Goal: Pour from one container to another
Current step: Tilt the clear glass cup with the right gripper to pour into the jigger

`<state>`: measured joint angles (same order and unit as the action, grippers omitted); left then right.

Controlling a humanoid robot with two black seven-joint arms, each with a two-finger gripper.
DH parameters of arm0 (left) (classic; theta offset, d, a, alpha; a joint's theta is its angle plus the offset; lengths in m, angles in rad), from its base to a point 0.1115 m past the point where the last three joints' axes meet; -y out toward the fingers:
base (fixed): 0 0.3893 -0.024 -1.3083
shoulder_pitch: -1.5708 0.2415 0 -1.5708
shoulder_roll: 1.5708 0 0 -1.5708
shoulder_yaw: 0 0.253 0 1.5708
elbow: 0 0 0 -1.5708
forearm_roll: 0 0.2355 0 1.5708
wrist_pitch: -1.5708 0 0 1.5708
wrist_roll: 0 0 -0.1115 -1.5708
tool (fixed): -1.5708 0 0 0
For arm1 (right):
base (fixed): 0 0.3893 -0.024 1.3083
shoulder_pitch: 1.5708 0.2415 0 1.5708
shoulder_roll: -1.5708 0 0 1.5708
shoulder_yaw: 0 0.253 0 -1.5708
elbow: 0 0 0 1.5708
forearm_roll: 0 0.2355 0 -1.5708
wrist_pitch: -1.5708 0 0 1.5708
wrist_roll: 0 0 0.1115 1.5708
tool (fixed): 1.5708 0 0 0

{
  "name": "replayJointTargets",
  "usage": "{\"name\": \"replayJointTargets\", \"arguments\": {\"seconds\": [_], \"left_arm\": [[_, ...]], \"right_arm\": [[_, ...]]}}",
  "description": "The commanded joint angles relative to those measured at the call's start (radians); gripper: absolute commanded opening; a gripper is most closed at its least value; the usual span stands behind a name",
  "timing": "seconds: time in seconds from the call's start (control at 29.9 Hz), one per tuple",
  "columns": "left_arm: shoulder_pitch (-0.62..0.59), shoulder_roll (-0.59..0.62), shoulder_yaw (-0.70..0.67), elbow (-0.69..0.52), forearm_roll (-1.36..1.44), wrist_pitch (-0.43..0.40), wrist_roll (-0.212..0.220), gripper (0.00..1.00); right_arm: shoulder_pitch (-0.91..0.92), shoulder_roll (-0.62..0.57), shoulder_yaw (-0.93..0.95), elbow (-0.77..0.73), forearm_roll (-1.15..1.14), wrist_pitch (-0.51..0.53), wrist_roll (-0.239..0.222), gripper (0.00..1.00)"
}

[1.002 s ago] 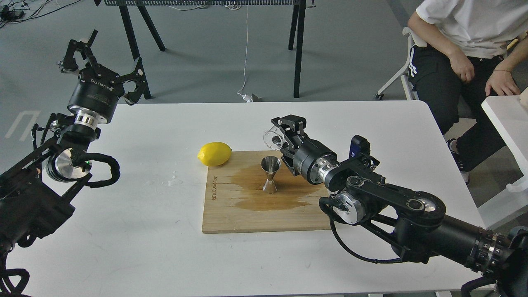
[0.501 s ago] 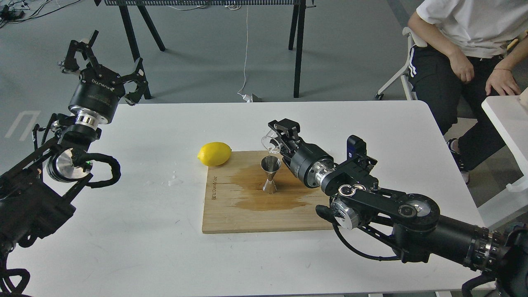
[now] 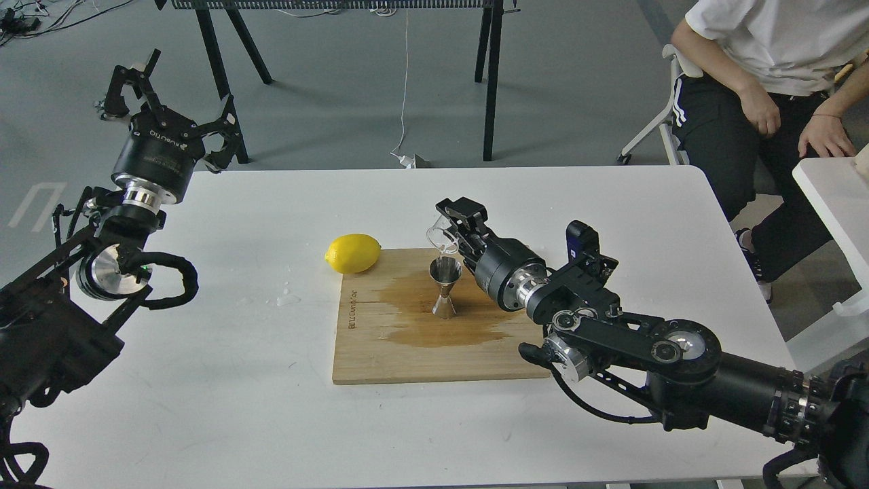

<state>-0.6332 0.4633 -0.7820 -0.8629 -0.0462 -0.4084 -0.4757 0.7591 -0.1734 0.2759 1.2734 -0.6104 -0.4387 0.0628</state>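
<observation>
Head view, right tool: the right tool [image 3: 453,227] is seen clamped on the glass cup [image 3: 440,236], which is held tipped with its mouth down toward the left.
Head view, cup position: the glass cup is held just above the jigger [image 3: 445,287], its lower rim close over the jigger's open mouth.
Head view, jigger: the jigger is stood upright on the cutting board [image 3: 380,353], in the middle of a dark wet patch [image 3: 421,319].
Head view, left tool: the left tool [image 3: 170,102] is raised off the desk [image 3: 237,407] at the far left corner, its fingers spread wide and nothing held.
Head view, other things: a lemon [image 3: 353,252] is laid at the board's far left corner; a seated person [image 3: 760,75] is seen beyond the desk.
Progress: the pour is judged to be under way; whether liquid is falling cannot be told. Levelling the cup and setting it down is judged to be left.
Change from earlier frames: the cup has been kept in about the same place and tipped more steeply. The left tool, lemon and jigger are unchanged.
</observation>
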Motion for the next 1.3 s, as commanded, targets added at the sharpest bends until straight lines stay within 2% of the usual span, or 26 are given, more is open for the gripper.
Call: {"name": "replayJointTargets", "arguments": {"seconds": [0.0,0.9,1.27], "left_arm": [[0.01,0.0,0.0,-0.001,0.0,-0.001,-0.001,1.0],[0.017,0.003,-0.002,-0.001,0.0,-0.001,-0.012,1.0],[0.017,0.006,-0.003,-0.001,0.0,-0.001,-0.013,1.0]], "right_arm": [[0.0,0.0,-0.017,-0.006,-0.031,0.0,0.0,0.4],[0.055,-0.015,-0.067,-0.015,-0.049,-0.008,0.0,0.4],[0.091,-0.037,-0.156,-0.009,-0.086,-0.009,0.0,0.39]]}}
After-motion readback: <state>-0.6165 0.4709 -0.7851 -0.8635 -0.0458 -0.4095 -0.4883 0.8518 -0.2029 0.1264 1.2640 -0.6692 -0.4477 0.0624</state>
